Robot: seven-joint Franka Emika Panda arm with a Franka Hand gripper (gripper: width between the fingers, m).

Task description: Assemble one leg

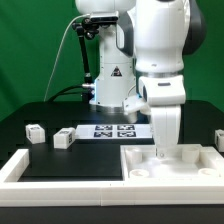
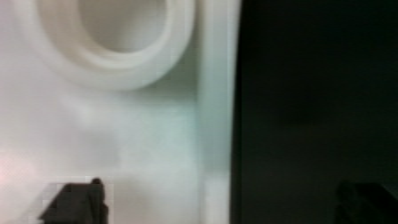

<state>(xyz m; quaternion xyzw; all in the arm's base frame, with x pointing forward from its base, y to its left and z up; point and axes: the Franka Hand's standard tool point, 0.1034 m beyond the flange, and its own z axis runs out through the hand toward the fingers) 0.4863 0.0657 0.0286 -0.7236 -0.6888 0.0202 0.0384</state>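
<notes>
Three legs, small white blocks with black-and-white tags, lie on the black table in the exterior view: two at the exterior view's left (image 1: pixel 35 131) (image 1: pixel 64 137) and one at the far right (image 1: pixel 217 140). My gripper (image 1: pixel 163 150) is lowered onto the large white tray-like piece (image 1: pixel 185 168), away from all legs. In the wrist view the gripper (image 2: pixel 217 204) is open. One dark fingertip (image 2: pixel 71 202) is over the white tray surface (image 2: pixel 107 120) and the other is over the black table, so the jaws straddle the tray's edge. A round recess (image 2: pixel 125 35) shows in the tray. No leg shows in the wrist view.
The marker board (image 1: pixel 113 130) lies flat behind the tray, in front of the robot base (image 1: pixel 110 90). A white L-shaped rail (image 1: pixel 30 166) runs along the front at the exterior view's left. The green backdrop stands behind.
</notes>
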